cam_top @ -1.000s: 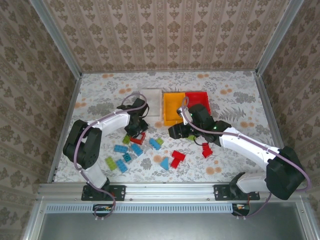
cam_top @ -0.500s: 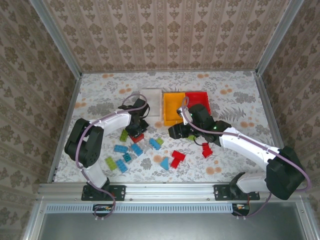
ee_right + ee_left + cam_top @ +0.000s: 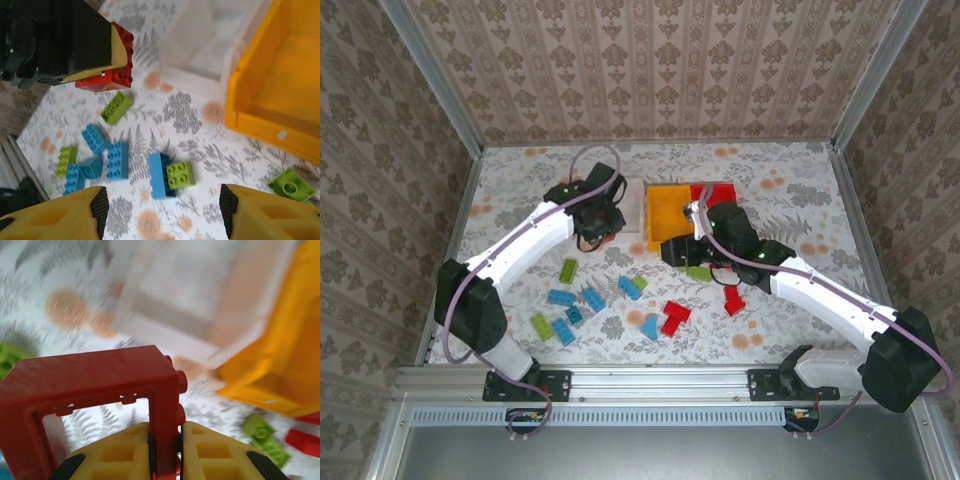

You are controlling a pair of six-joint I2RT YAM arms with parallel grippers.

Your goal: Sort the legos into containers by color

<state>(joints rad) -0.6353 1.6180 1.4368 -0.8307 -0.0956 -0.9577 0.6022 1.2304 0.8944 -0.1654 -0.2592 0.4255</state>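
My left gripper is shut on one side of a red square frame lego and holds it above the table beside the white container. From above, that gripper sits at the white container's left edge. The yellow-orange container and the red container stand to its right. My right gripper is open over a blue lego that has a green lego against it. In the right wrist view the red frame shows in the left fingers.
Loose legos lie across the near middle: blue ones, green ones, red ones and a blue wedge. A round-topped green lego lies below the yellow-orange container. Metal frame rails edge the table.
My left gripper has shut on the red frame and carried it up and away from the pile toward the white container. The right gripper has shifted slightly back and stayed open.
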